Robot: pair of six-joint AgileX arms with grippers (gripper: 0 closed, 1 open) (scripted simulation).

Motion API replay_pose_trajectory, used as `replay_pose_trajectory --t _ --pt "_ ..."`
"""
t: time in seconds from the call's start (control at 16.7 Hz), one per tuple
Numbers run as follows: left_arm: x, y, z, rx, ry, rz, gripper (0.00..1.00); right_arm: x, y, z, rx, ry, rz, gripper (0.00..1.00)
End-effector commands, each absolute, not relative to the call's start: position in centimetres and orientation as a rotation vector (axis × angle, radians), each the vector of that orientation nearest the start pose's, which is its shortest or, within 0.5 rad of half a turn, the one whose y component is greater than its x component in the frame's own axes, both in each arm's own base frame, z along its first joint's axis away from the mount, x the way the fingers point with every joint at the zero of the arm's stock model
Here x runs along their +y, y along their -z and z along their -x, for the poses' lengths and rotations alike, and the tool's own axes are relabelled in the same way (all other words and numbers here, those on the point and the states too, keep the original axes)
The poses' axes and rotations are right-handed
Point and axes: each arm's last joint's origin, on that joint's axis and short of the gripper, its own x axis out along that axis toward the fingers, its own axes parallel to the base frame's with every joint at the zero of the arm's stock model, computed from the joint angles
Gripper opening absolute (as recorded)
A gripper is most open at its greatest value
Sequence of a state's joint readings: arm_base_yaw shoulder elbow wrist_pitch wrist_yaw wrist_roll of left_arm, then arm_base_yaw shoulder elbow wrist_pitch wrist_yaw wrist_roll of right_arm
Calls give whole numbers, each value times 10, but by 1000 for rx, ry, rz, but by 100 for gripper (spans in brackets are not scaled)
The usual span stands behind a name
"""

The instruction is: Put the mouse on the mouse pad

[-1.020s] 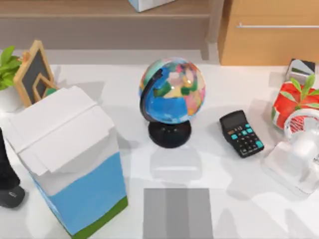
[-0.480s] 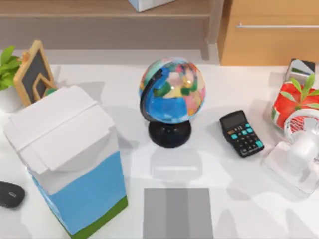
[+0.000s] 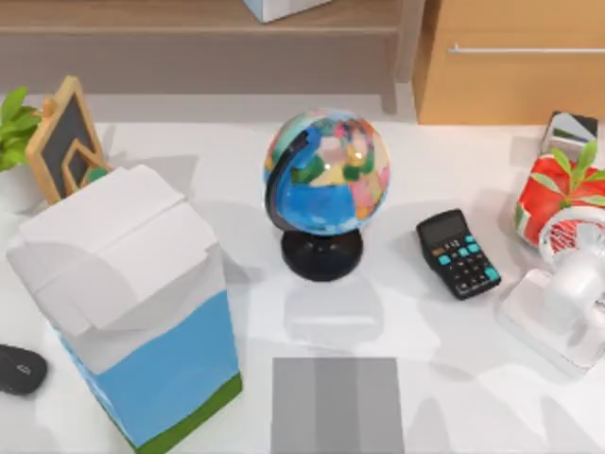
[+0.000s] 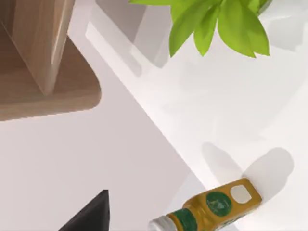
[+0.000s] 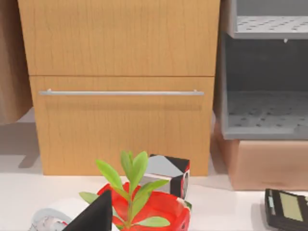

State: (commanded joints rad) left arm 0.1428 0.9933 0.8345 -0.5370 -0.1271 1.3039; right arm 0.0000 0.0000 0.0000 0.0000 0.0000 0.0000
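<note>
- White table with wooden cabinet along its 12 o'clock edge.
- mouse sits at 9 o'clock edge of table, just beside the white-and-blue carton, nothing gripping it.
- mouse pad lies at 6 o'clock, 3 grey stripes, well apart from mouse, carton between them.
- globe at centre, calculator at its 3 o'clock.
- left and right grippers: finger spread cannot be told.
- Left wrist view: green leaves, yellow bottle.
</note>
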Motion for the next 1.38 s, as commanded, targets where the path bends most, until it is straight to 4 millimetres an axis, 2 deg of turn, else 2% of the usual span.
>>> replay_pose_trajectory --t 0.12,0.24,0.42,0.54,0.66,0.96,1.08,1.2,1.38 --pt "33 -264 -226 897 523 -1375 100 -1 -160 -106 0 0 0 100" --pt "29 -244 -239 989 835 -1448 100 -1 -160 -106 0 0 0 100" --pt "21 -216 -249 1051 1227 -1455 100 -1 -160 -106 0 0 0 100" --pt "15 -205 -252 1054 1384 -1439 100 -1 -160 -106 0 0 0 100" --pt "13 -201 -253 1050 1434 -1432 100 -1 -160 -106 0 0 0 100" --pt "14 -201 -253 1053 1428 -1430 100 -1 -160 -106 0 0 0 100" --pt "16 -196 -260 1050 1430 -1432 100 -1 -160 -106 0 0 0 100" --pt "19 -185 -271 1052 1433 -1429 100 -1 -160 -106 0 0 0 100" --pt "23 -156 -277 1053 1431 -1429 100 -1 -160 -106 0 0 0 100"
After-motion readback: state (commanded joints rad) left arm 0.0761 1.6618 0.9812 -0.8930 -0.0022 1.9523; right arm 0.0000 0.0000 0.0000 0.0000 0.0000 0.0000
